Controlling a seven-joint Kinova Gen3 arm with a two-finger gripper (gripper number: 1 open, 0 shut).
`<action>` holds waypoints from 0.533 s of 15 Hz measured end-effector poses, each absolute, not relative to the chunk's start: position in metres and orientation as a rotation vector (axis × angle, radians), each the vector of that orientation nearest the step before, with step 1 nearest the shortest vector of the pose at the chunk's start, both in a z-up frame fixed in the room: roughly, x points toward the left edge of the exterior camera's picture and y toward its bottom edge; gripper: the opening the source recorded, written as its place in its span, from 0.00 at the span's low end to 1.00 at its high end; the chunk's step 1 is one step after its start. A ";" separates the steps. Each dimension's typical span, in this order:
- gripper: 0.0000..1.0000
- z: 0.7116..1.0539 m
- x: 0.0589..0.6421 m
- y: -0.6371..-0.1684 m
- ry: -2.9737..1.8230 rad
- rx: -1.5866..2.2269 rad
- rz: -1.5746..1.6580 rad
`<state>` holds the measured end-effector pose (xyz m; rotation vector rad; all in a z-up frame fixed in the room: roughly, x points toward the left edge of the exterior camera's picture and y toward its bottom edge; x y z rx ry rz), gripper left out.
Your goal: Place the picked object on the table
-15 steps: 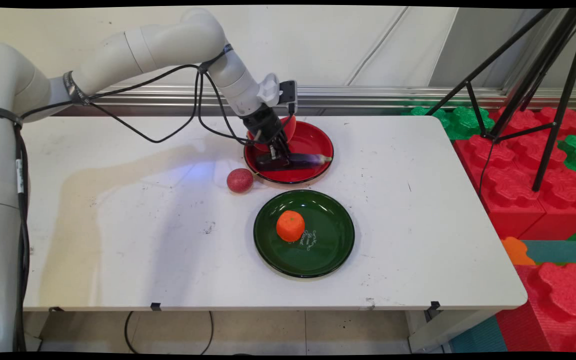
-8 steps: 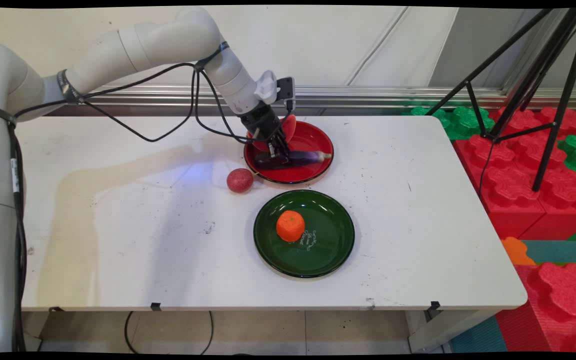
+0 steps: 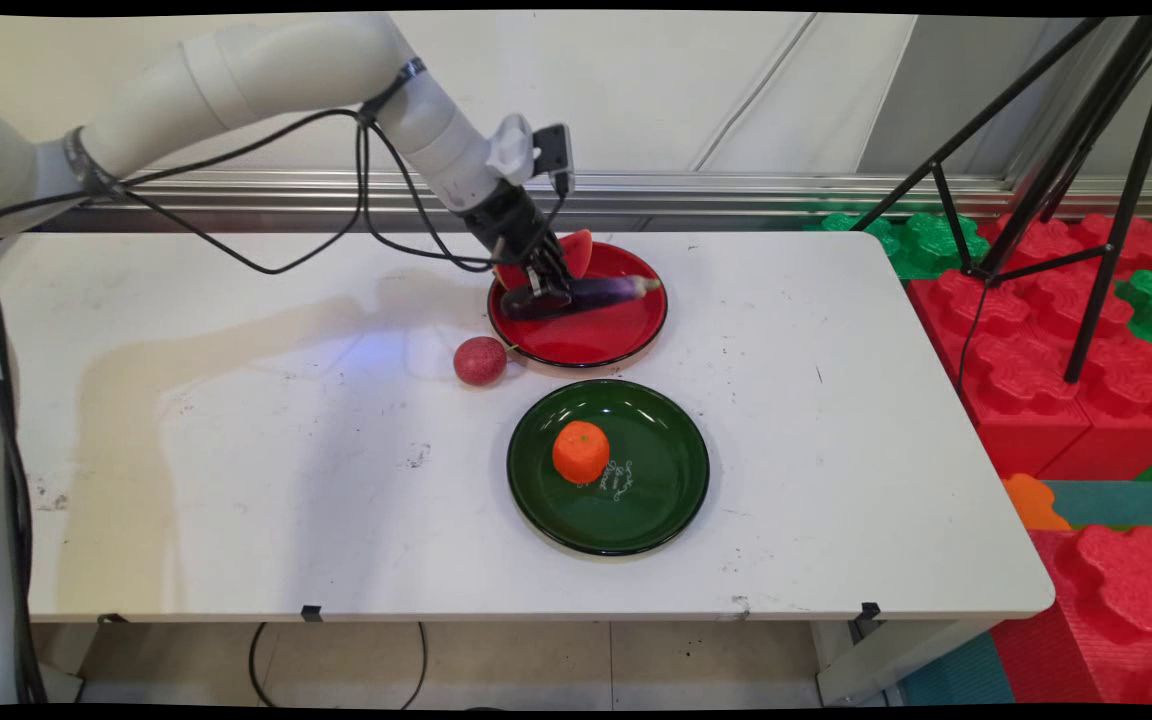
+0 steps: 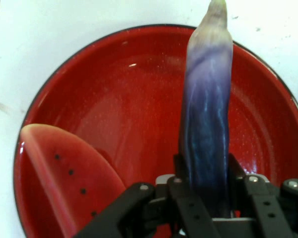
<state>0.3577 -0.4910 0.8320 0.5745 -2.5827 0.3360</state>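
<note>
My gripper [image 3: 544, 290] [image 4: 204, 183] is shut on the thick end of a purple eggplant [image 3: 591, 293] [image 4: 207, 119] and holds it a little above the red plate [image 3: 601, 340] [image 4: 114, 104] at the back of the table. The eggplant lies level, its pale tip pointing right. A red watermelon slice [image 3: 576, 252] [image 4: 64, 173] rests on the same plate, just behind the gripper.
A round red fruit [image 3: 480, 361] lies on the table left of the red plate. A green plate [image 3: 656, 490] nearer the front carries an orange [image 3: 581, 451]. Red and green foam blocks and a black tripod [image 3: 1066, 180] stand off the table's right end.
The gripper has risen with the eggplant in it, lifting it off the red plate's floor and shifting slightly back and left. Nothing else has moved.
</note>
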 end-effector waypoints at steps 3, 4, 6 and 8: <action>0.00 0.844 0.365 -0.482 -2.562 0.581 0.362; 0.00 0.849 0.368 -0.478 -2.556 0.581 0.371; 0.00 0.858 0.374 -0.470 -2.546 0.581 0.388; 0.00 0.868 0.382 -0.461 -2.536 0.582 0.405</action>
